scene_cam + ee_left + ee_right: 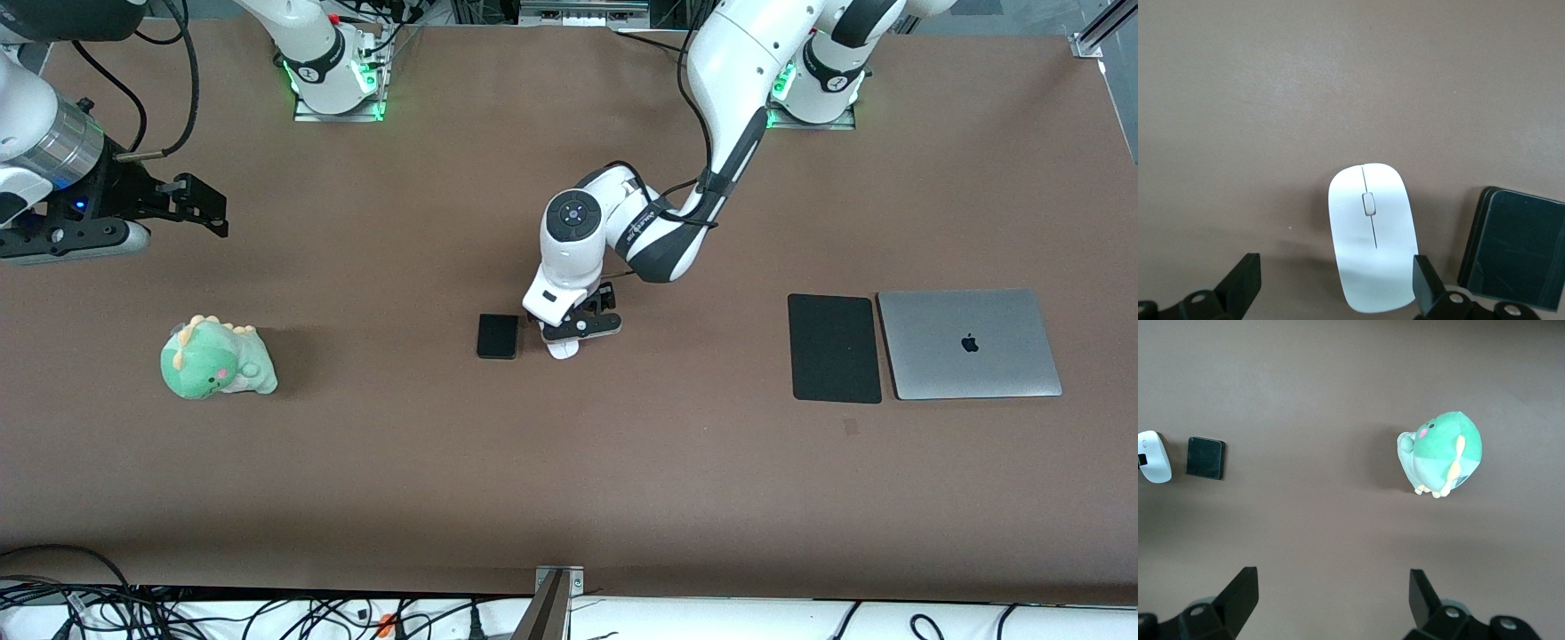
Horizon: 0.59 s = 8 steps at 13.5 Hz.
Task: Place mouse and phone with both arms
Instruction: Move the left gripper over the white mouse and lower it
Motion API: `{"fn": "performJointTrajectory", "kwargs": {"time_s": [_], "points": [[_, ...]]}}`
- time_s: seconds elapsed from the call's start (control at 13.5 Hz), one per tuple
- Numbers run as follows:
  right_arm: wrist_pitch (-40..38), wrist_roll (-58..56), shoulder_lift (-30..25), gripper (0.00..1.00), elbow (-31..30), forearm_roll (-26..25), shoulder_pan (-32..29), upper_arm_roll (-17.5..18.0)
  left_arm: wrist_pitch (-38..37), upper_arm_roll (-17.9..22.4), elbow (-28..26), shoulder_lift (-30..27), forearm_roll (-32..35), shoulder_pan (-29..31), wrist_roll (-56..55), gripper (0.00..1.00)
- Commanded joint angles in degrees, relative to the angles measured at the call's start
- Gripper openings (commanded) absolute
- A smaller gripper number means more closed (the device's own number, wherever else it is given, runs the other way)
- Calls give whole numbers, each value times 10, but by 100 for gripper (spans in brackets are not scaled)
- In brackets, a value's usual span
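Observation:
The white mouse (562, 349) lies on the brown table near its middle, with the black phone (498, 336) beside it toward the right arm's end. My left gripper (576, 332) is low over the mouse and open. In the left wrist view the mouse (1371, 237) sits between the fingers (1426, 283), close against one of them, and the phone (1515, 250) lies just outside that finger. My right gripper (210, 210) is open and empty, held up over the right arm's end of the table. Its wrist view shows the phone (1205, 458) and the mouse (1155, 457) far off.
A green plush dinosaur (216, 358) sits near the right arm's end and also shows in the right wrist view (1441, 453). A flat black mouse pad (834, 348) and a closed silver laptop (969, 342) lie side by side toward the left arm's end.

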Motion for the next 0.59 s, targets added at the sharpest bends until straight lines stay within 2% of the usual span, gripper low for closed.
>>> {"fn": "performJointTrajectory", "kwargs": {"time_s": [0.0, 0.52], "points": [[-4, 4, -3, 100, 2, 2, -2, 2, 16, 7, 26, 28, 11, -15, -10, 100], [-4, 4, -3, 100, 2, 2, -2, 2, 60, 10, 25, 45, 10, -23, -42, 100]]}}
